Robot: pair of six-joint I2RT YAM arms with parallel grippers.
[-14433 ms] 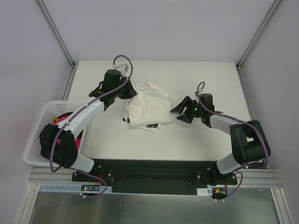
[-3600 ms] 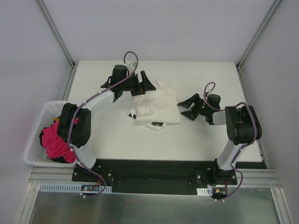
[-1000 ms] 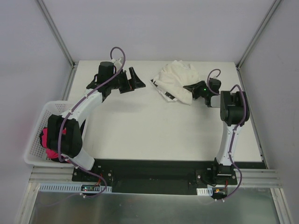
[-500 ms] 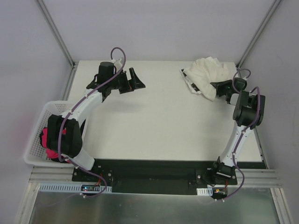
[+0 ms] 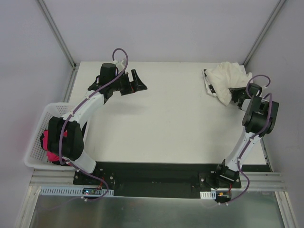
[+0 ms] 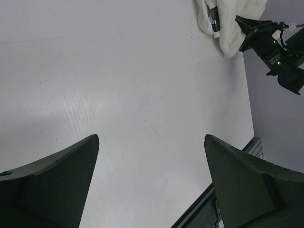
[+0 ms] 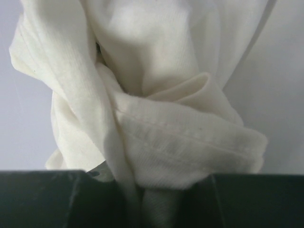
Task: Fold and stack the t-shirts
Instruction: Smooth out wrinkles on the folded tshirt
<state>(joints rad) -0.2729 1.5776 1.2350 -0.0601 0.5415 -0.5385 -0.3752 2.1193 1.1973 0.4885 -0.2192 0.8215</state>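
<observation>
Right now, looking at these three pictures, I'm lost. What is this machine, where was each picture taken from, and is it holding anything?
Two robot arms are bolted at the near edge of a white table. One picture looks down from above; the other two come from a camera on each wrist. The left gripper is open over bare table, holding nothing. The right gripper pinches a crumpled white t-shirt bundle at the far right corner; its wrist picture shows that cloth close up. A white basket beside the table's left holds pink cloth.
</observation>
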